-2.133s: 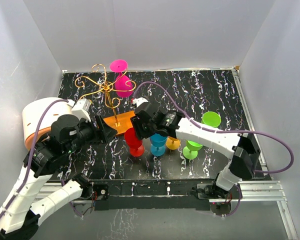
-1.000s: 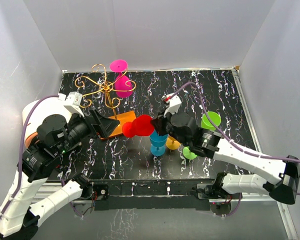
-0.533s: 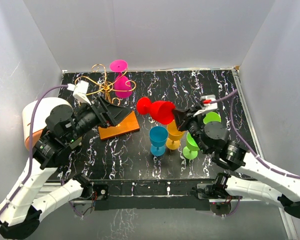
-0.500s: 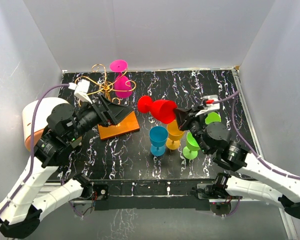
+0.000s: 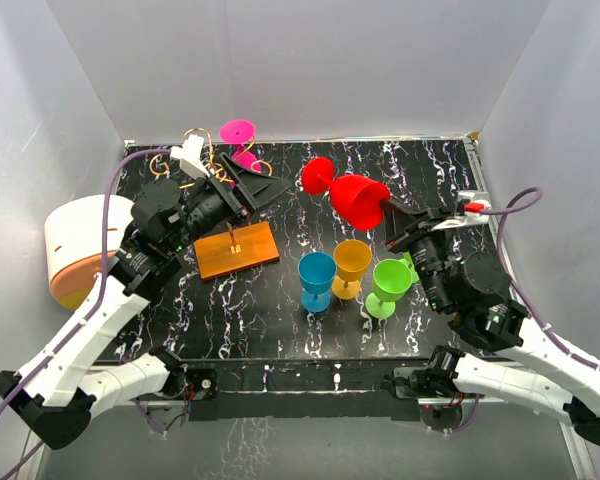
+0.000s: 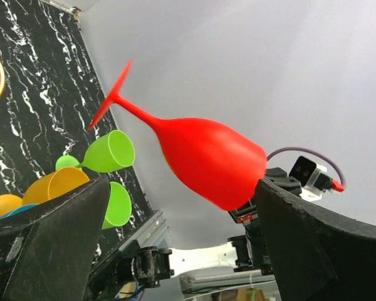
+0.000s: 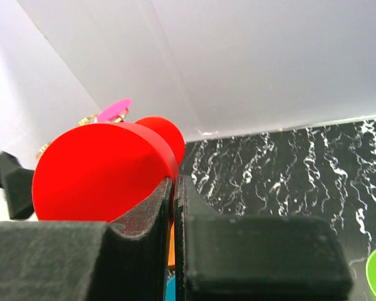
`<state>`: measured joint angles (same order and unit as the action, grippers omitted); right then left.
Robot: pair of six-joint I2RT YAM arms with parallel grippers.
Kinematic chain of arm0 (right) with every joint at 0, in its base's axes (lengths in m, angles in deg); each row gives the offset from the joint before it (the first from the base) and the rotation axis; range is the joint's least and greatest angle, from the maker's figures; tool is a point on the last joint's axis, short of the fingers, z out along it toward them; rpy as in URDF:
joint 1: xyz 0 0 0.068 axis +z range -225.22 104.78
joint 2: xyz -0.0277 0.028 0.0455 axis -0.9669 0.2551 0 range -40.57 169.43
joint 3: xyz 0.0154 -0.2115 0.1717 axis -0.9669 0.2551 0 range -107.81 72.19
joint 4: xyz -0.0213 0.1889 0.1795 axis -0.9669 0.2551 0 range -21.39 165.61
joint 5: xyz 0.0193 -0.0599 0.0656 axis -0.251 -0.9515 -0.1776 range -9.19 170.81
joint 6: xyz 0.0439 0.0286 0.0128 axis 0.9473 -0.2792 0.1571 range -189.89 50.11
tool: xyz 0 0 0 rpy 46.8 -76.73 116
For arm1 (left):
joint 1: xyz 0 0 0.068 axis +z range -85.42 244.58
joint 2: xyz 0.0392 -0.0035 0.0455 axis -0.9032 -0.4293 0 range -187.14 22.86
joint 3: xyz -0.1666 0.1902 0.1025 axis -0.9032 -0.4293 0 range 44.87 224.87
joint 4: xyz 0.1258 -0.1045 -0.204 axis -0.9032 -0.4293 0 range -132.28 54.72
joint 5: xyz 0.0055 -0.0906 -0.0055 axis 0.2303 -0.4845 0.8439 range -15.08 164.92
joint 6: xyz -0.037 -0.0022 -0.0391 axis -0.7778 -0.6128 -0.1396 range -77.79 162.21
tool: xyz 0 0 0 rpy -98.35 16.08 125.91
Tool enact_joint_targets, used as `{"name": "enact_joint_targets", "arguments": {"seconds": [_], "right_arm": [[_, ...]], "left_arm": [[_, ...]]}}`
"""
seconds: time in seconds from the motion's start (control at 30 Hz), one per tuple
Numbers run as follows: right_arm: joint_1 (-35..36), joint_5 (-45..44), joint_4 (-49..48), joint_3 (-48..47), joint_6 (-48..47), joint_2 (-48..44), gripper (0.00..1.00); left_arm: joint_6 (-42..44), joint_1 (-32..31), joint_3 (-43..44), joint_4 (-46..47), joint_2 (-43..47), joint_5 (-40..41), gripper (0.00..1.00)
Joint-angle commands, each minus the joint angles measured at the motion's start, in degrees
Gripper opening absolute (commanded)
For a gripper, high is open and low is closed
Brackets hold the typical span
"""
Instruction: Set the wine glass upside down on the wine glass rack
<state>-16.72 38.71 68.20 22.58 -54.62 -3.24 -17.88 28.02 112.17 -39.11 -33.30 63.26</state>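
The red wine glass (image 5: 355, 198) is held in the air on its side, above the middle of the table, with its foot (image 5: 317, 175) pointing left toward the rack. My right gripper (image 5: 388, 212) is shut on its rim, as the right wrist view shows (image 7: 174, 188) with the red bowl (image 7: 100, 172) to the left. My left gripper (image 5: 265, 185) is open and empty, left of the glass's foot. In the left wrist view the glass (image 6: 207, 157) hangs beyond my spread fingers (image 6: 50, 232). The gold wire rack (image 5: 205, 160) is partly hidden by my left arm; its orange base (image 5: 240, 250) shows.
A pink glass (image 5: 238, 132) hangs upside down on the rack's far side. Blue (image 5: 317, 272), orange (image 5: 352, 260) and green (image 5: 390, 278) glasses stand upright at the table's front middle. A white and orange round object (image 5: 75, 245) sits at the left edge.
My right gripper has lifted the red glass off the table, tipped it sideways and carried it back and to the right. My left arm rose and moved back toward the rack, still open.
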Motion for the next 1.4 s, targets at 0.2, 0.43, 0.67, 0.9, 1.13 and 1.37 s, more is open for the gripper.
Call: {"name": "enact_joint_targets", "arguments": {"seconds": [0.2, 0.43, 0.67, 0.9, 1.13, 1.37], "right_arm": [[0.3, 7.25, -22.16, -2.36, -0.47, -0.36, 0.0], [0.3, 10.54, -31.79, -2.72, -2.49, 5.76, 0.0], [0.25, 9.49, -36.84, -2.57, -3.9, 9.7, 0.0], [0.3, 12.35, -38.41, -1.99, -2.52, 10.59, 0.0], [0.3, 13.11, -37.27, -1.41, -1.8, 10.79, 0.0], [0.23, 13.71, -37.03, -0.2, -1.46, 11.12, 0.0]], "left_arm": [[-14.78, -0.19, 2.86, 13.56, -5.71, -0.89, 0.98], [-21.28, -0.26, 5.01, 19.55, -9.24, 0.59, 0.89], [-23.08, -0.36, 1.66, 21.55, -7.37, 3.73, 0.82], [-28.93, -0.36, -0.12, 23.51, -7.39, 6.59, 0.6], [-32.74, -0.36, -0.56, 28.32, -8.74, 7.91, 0.45], [-32.64, -0.35, -0.45, 29.85, -8.49, 8.65, 0.43]]}}
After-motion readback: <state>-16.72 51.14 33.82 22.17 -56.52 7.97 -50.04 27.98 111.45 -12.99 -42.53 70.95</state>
